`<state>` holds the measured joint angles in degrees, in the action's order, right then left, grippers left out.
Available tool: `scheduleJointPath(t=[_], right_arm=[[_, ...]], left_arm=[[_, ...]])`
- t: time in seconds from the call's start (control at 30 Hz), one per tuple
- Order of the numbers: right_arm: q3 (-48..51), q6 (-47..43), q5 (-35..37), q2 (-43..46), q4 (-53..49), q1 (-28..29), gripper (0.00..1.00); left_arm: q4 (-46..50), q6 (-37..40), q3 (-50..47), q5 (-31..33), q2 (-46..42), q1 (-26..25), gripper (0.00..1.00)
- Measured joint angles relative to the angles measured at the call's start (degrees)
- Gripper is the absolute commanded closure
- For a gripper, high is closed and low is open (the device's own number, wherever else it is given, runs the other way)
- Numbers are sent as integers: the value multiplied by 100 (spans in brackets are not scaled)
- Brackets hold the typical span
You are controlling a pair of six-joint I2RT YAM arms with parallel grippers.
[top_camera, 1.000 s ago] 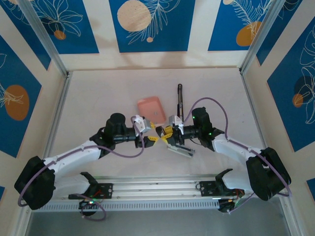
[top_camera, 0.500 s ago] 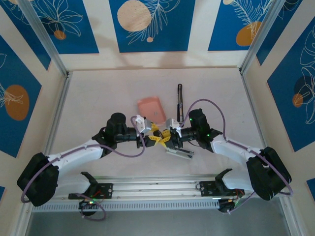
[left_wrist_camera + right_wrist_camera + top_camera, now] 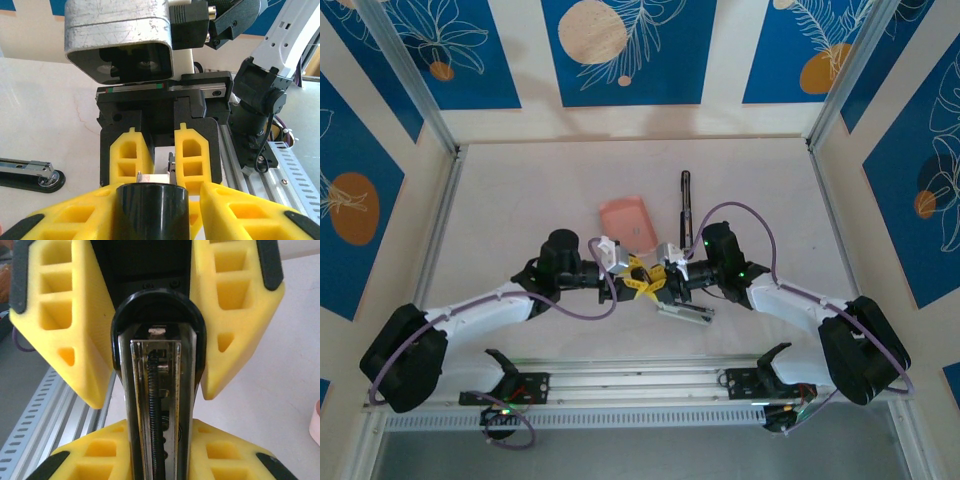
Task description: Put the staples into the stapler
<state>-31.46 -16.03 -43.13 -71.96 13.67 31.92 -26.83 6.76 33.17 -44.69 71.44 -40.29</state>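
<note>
Right wrist view: right gripper clamps the opened black stapler with steel channel. Left gripper straddles its head, and I cannot tell if it grips. Staples seem not yet loaded.

Cream walls with blue floral panels, pale tabletop, aluminium rail along near edge; even light

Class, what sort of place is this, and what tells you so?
Probably a robot test cell in a lab: left arm and right arm bolted to a metal rail, on a table walled by printed panels.
</note>
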Motion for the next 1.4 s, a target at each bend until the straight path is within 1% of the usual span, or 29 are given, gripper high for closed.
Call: scheduleJointPath(t=[0.1, 0.2, 0.3, 0.47, 0.57, 0.73, 0.87, 0.9, 1.03, 1.1, 1.23, 1.4], right_arm=[[-17, 0, -48, -35, -4, 2, 76], [-35, -24, -61, -37, -11, 11, 76], [-37, -72, -66, -37, -20, 11, 76], [-37, -87, -59, -37, -28, 11, 75], [-37, -83, -52, -37, -39, 11, 72], [-42, 149, 76, -20, 63, 7, 55], [-24, 413, 363, 181, 114, -50, 44], [-20, 466, 422, 262, 85, -74, 38], [87, 763, 601, 780, 66, -308, 30], [125, 1001, 699, 1108, 114, -466, 29], [131, 1519, 793, 1596, 105, -848, 28], [127, 2280, 914, 1753, -157, -1185, 29]], left_arm=[[17, 2, 0, -15, 7, 0, 65], [48, -9, 33, -55, 22, 2, 77], [68, 4, 39, -55, 22, 2, 84], [109, 59, 48, -52, 22, 2, 85], [203, 92, 94, -52, 22, 2, 85], [420, 243, 111, -9, 20, 0, 85], [527, 310, 129, 24, -15, 0, 85], [529, 337, 140, 33, -39, 0, 85], [662, 457, 173, 63, -101, 0, 84], [874, 518, 170, 109, -98, 0, 84], [1226, 649, 170, 170, -120, 0, 83], [1799, 946, 234, 278, -216, 0, 82]])
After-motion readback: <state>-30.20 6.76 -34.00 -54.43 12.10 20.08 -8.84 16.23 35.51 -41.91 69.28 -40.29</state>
